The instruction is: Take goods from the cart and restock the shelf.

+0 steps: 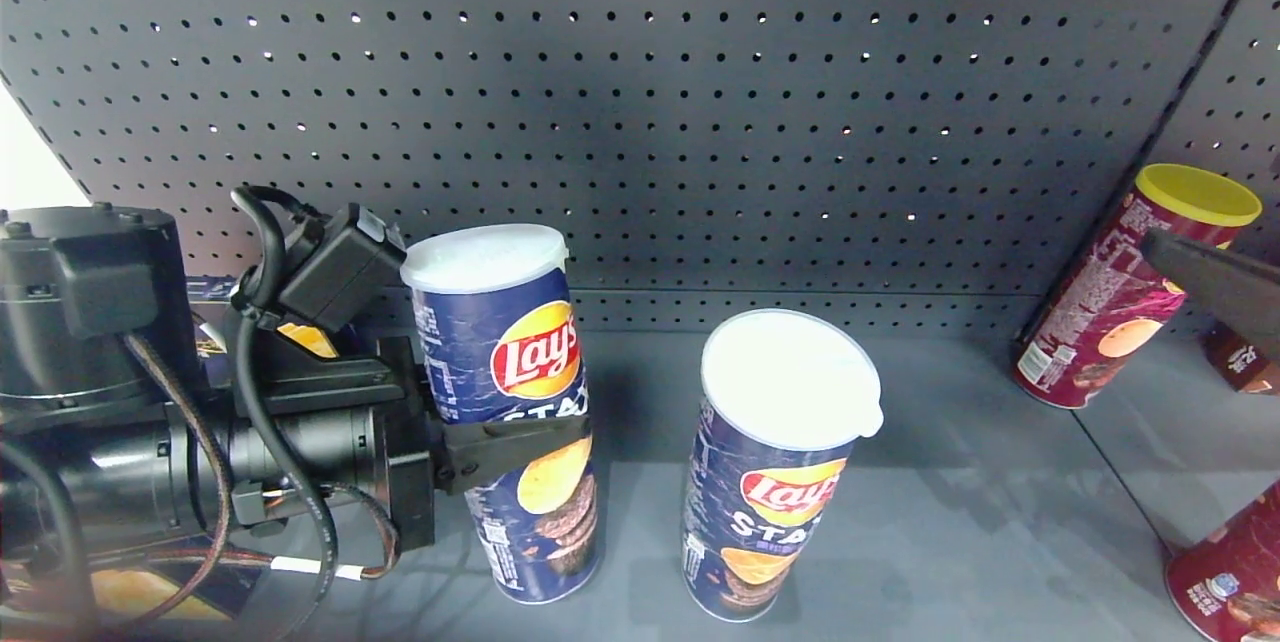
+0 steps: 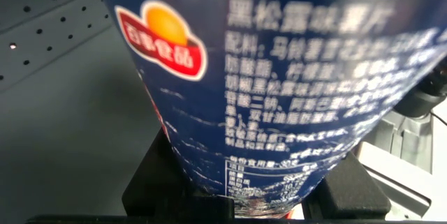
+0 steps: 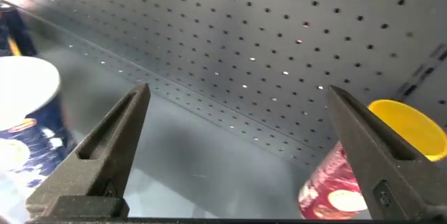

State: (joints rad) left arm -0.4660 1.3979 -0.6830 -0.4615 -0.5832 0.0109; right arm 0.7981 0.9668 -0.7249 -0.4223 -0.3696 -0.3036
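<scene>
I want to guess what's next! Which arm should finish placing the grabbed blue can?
Probably left: the left hand is shut around the blue can, which stands on the shelf. The right hand is open and empty.

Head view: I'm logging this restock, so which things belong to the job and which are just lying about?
Job: held blue can, left gripper shut on it, second blue can beside it, shelf.
Lying about: yellow-lidded red can, other red can, pegboard.
</scene>
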